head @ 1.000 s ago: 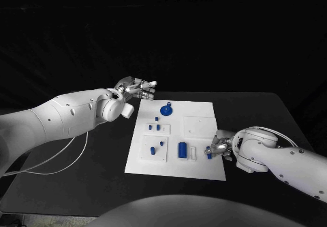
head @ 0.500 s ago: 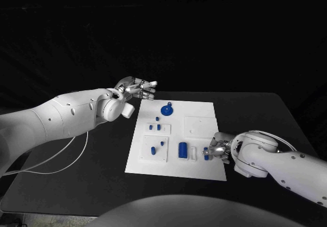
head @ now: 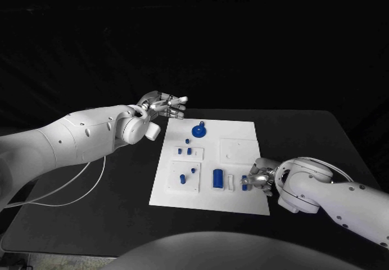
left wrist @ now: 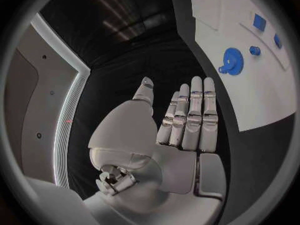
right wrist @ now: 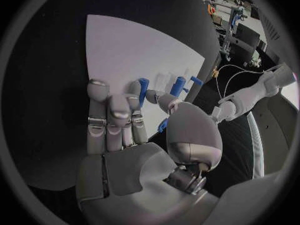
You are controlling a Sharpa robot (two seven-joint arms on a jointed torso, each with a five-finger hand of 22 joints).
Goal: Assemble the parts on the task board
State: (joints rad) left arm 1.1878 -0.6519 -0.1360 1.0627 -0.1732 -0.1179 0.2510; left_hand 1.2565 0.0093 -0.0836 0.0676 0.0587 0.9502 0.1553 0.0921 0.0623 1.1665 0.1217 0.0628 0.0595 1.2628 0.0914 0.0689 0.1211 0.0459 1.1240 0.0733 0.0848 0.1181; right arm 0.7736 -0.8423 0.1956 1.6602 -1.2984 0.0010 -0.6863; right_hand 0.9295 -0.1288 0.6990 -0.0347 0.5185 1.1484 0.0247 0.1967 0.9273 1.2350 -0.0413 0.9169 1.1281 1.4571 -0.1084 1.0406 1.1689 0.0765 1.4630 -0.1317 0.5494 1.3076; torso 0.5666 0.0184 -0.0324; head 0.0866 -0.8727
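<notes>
The right hand [head: 259, 179] is at the near right part of the board [head: 239, 163], and its fingertips pinch a small blue peg [head: 244, 183] there, just right of the blue cylinder [head: 217, 178]. The left hand [head: 164, 104] hangs empty, fingers apart, beyond the board's far left corner. The step looks like seating this peg; next, I think, it must be moved left to the empty white slot.

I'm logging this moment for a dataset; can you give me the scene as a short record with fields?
surface: black table
board: white task board, mid-table
parts: blue gear at the far end; blue cylinder nearer
left hand: holds nothing, fingers apart, raised beyond the board's far left corner
right hand: at the board's near right edge, fingers on a small blue piece
</notes>
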